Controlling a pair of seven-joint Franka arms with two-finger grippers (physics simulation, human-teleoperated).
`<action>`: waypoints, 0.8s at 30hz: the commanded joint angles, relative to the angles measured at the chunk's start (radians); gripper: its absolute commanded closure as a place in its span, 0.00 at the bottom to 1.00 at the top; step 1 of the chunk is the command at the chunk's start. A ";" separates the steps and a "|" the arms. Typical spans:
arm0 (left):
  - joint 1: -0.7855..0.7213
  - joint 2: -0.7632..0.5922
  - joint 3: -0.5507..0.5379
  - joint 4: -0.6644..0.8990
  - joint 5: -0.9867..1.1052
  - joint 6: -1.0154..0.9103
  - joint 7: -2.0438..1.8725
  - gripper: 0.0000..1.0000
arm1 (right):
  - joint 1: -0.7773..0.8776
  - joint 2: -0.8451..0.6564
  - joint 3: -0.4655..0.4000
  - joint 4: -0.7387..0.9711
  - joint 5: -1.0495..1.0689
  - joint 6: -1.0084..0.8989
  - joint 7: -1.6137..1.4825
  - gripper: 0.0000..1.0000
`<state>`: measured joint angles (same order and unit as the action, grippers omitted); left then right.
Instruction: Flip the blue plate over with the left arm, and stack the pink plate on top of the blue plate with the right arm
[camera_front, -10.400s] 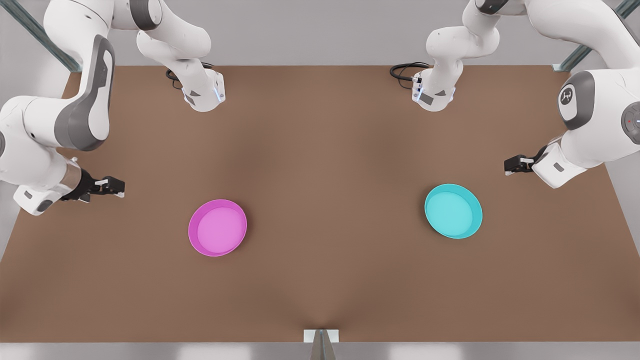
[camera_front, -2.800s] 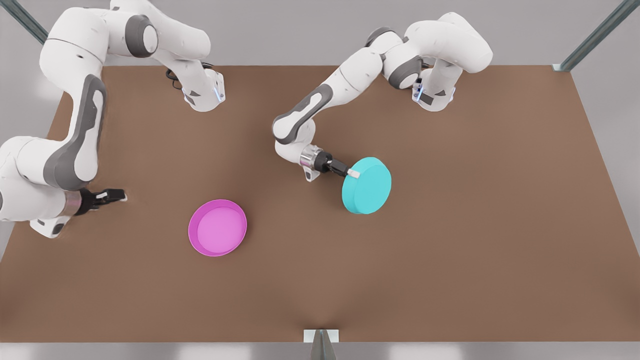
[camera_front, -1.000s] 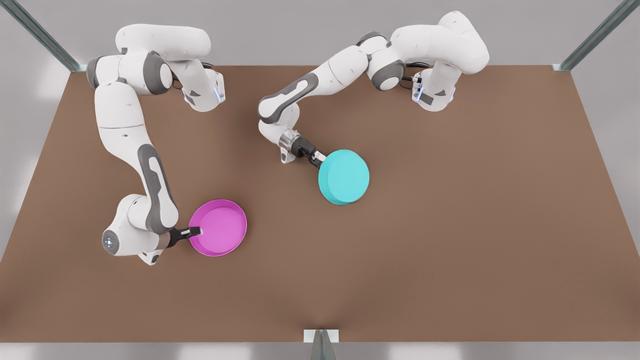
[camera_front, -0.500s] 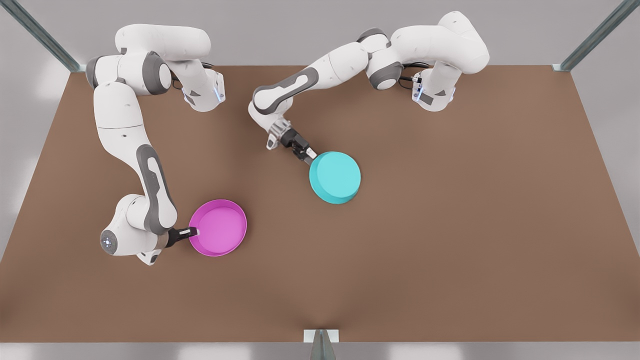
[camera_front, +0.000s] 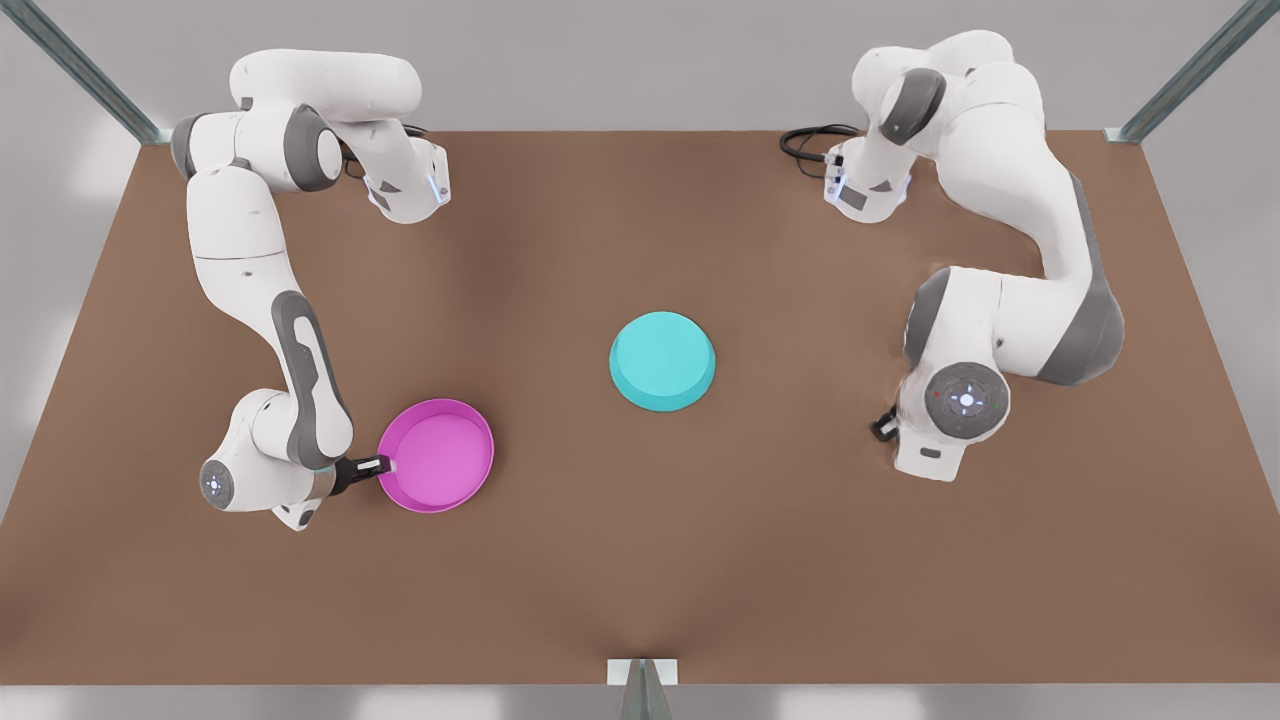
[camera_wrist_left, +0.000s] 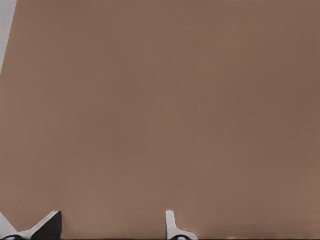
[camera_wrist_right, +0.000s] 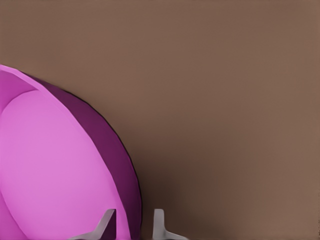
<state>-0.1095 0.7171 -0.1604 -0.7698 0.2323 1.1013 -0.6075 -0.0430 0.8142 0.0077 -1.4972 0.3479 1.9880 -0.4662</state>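
The blue plate (camera_front: 662, 360) lies upside down mid-table, flat underside up, with nothing touching it. My left gripper (camera_front: 884, 428) hangs under its wrist well off toward the front view's right, apart from the plate. In the left wrist view the left gripper (camera_wrist_left: 110, 220) is open over bare table. The pink plate (camera_front: 436, 455) sits rim up toward the front view's left. My right gripper (camera_front: 380, 465) is at the edge of the plate that faces the arm. In the right wrist view its fingers (camera_wrist_right: 159, 222) straddle the pink plate's rim (camera_wrist_right: 131, 200), shut on it.
The brown table (camera_front: 640, 560) stretches wide around both plates. Both arm bases (camera_front: 405, 185) stand at the far edge, the other base (camera_front: 865, 185) with a black cable loop (camera_front: 805, 145). A metal bracket (camera_front: 642, 672) sits at the near edge.
My left gripper let go of the blue plate and swung away to the front view's right. The plate now rests upside down on the table. The right arm has barely moved.
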 joint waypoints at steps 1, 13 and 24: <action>0.027 -0.001 -0.002 0.000 -0.238 0.000 0.075 0.00 | 0.000 0.000 0.000 0.000 0.000 0.000 0.000 0.60; 0.103 -0.482 -0.016 -0.648 -0.097 0.378 0.586 0.00 | 0.006 0.005 0.000 0.002 0.000 0.009 0.001 0.60; 0.103 -0.502 -0.008 -0.643 -0.122 0.361 0.586 0.00 | 0.008 0.010 0.000 0.002 0.000 0.011 -0.026 0.79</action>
<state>-0.0061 0.2148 -0.1687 -1.4128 0.1146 1.4619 -0.0215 -0.0361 0.8246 0.0076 -1.4956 0.3482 1.9988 -0.4922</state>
